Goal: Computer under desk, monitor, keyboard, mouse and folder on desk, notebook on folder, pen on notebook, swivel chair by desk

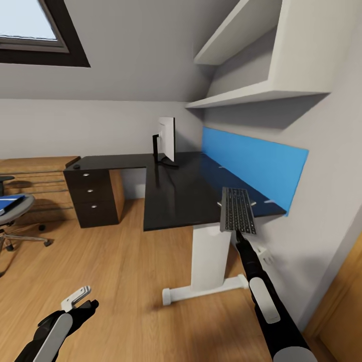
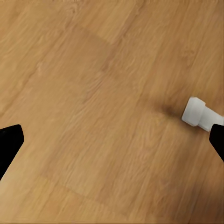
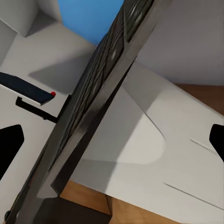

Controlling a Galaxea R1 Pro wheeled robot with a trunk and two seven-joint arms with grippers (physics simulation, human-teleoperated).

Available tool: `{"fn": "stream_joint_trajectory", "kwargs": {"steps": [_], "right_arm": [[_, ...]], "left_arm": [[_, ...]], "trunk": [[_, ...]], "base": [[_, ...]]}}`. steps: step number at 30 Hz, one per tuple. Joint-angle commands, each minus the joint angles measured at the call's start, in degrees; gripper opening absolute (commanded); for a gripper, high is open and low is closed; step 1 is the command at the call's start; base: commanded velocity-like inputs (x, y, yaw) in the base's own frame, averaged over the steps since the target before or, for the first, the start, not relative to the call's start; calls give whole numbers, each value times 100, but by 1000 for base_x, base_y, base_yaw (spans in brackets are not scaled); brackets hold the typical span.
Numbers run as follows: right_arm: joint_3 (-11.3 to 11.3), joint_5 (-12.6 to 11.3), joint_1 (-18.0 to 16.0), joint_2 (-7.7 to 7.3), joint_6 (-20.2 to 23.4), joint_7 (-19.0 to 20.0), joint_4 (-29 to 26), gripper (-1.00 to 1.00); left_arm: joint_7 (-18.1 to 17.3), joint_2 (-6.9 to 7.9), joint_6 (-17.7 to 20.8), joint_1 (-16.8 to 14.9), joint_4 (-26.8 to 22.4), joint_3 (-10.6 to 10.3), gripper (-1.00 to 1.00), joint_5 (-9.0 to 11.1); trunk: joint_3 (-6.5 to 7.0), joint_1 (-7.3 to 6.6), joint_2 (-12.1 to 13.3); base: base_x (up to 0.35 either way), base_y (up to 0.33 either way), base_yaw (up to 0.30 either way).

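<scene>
No legible text or labels anywhere.

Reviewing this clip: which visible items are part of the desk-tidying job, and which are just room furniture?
Part of the job:
- keyboard, beside the open right gripper at the desk's near end
- desk
- monitor, standing on the desk
- swivel chair
- folder, on the chair seat

Just there:
- wall shelves
- skylight
- wooden dresser
</scene>
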Motion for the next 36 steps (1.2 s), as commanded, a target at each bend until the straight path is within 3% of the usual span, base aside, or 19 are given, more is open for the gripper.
{"fn": "stream_joint_trajectory", "kwargs": {"steps": [1, 32, 33, 36], "right_arm": [[-9, -60, -4, 3, -8, 32, 3, 100], [-18, -57, -4, -4, -9, 15, 3, 100], [-18, -56, -4, -3, -10, 14, 3, -100], [-18, -49, -4, 6, -13, 12, 3, -100]], "left_arm": [[46, 1, 10, -3, -6, -3, 100, 61], [47, 1, 26, -3, -2, 0, 100, 64], [47, 1, 26, -3, -2, 0, 100, 64], [47, 1, 26, -3, -2, 1, 100, 64]], "trunk": [[-6, 1, -3], [-6, 1, -3], [-6, 1, -3], [-6, 1, -3]], "base": [[220, 0, 0], [96, 0, 0], [2, 0, 0], [1, 0, 0]]}}
